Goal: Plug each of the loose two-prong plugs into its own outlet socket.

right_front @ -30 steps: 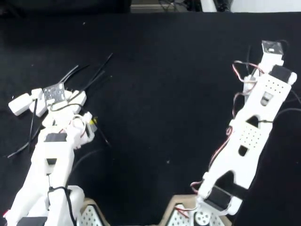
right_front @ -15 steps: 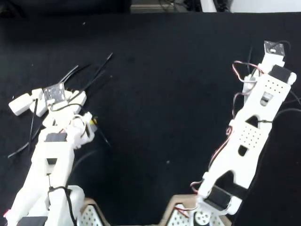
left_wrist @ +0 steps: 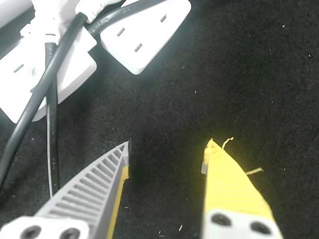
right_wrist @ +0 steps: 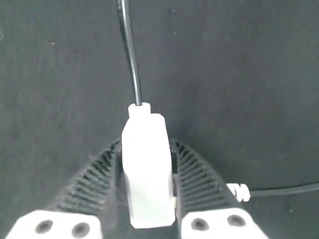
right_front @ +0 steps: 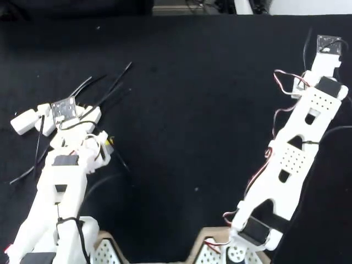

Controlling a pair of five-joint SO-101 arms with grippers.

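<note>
A cluster of white outlet sockets [right_front: 23,121] with black cables lies at the table's left. My left gripper [right_front: 65,113] sits over that cluster. In the left wrist view it [left_wrist: 164,152] stands open with bare black cloth between its fingers. Just beyond the tips lie two white sockets [left_wrist: 142,30] [left_wrist: 37,72], and a black cable [left_wrist: 47,84] crosses one of them. My right gripper [right_front: 329,45] is at the far right corner of the table. It [right_wrist: 147,199] is shut on a white two-prong plug [right_wrist: 146,164], whose black cable [right_wrist: 129,55] runs away from the tips.
The table [right_front: 192,110] is covered in black cloth. Thin black cables [right_front: 107,88] fan out from the socket cluster toward the middle. A second cable with a white end piece [right_wrist: 239,191] lies beside my right gripper.
My right arm has stretched farther toward the far right corner, carrying the plug. The left arm and the sockets have stayed put.
</note>
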